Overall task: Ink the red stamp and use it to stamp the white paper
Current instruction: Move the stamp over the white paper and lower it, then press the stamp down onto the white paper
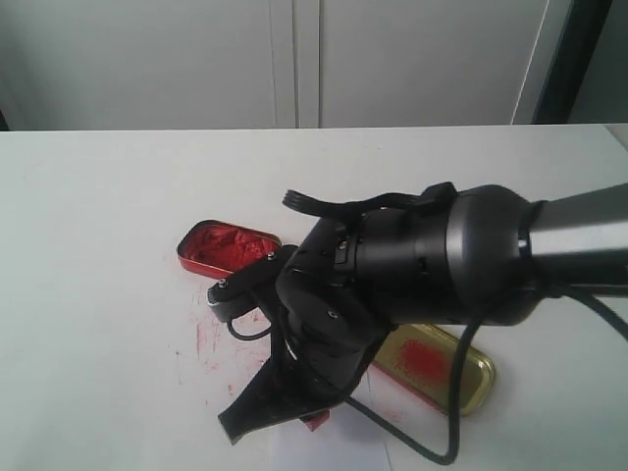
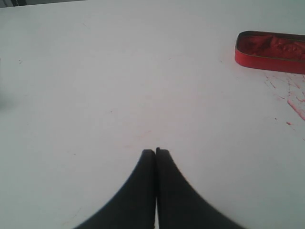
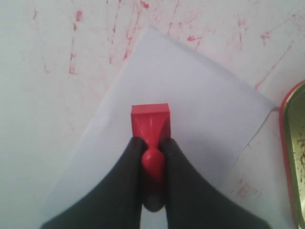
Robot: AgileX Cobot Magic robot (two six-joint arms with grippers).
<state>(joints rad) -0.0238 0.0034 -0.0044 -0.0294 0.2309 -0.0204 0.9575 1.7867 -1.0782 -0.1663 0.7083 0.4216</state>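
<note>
Red stamp (image 3: 150,121), clamped by its knob in your right hand (image 3: 151,143), base square over the white paper (image 3: 200,109); contact cannot be told. You appear to be at the stamping step: next calls for a straight press, then a vertical lift, since the loose sheet may cling. Gold lid (image 3: 296,157) lies just beside the paper's edge, red ink tin (image 1: 228,247) farther off; neither obstructs. Your left hand (image 2: 156,151), fingers together, hovers over the counter (image 2: 95,71), apart from the work.
</note>
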